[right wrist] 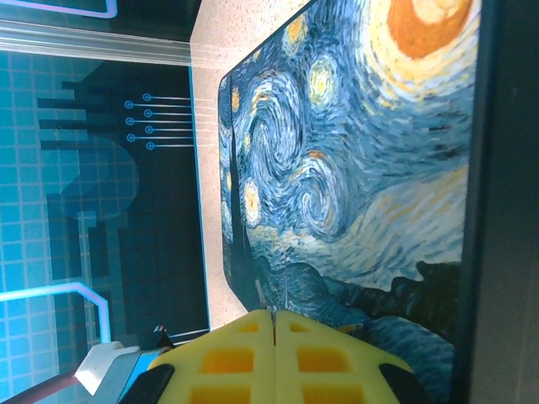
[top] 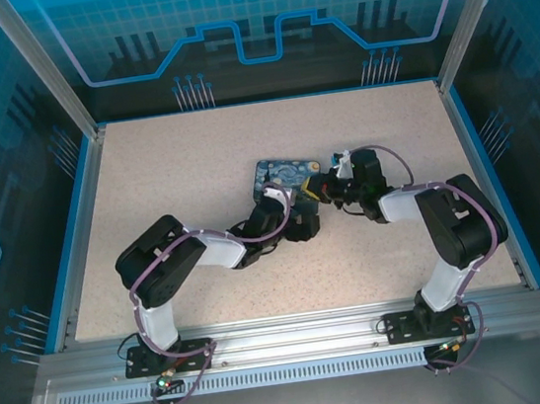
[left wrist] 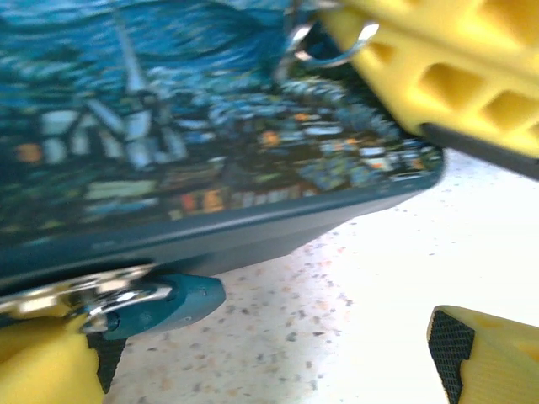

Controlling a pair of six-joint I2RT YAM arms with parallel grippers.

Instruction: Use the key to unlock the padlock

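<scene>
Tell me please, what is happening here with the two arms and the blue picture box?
Two robot arms meet at a blue painted box in the middle of the table. The left gripper is open at the box's edge, where a small teal padlock sits close to one of its fingers. The right gripper is shut beside the box, and a metal ring shows at its tips. The key itself I cannot make out.
</scene>
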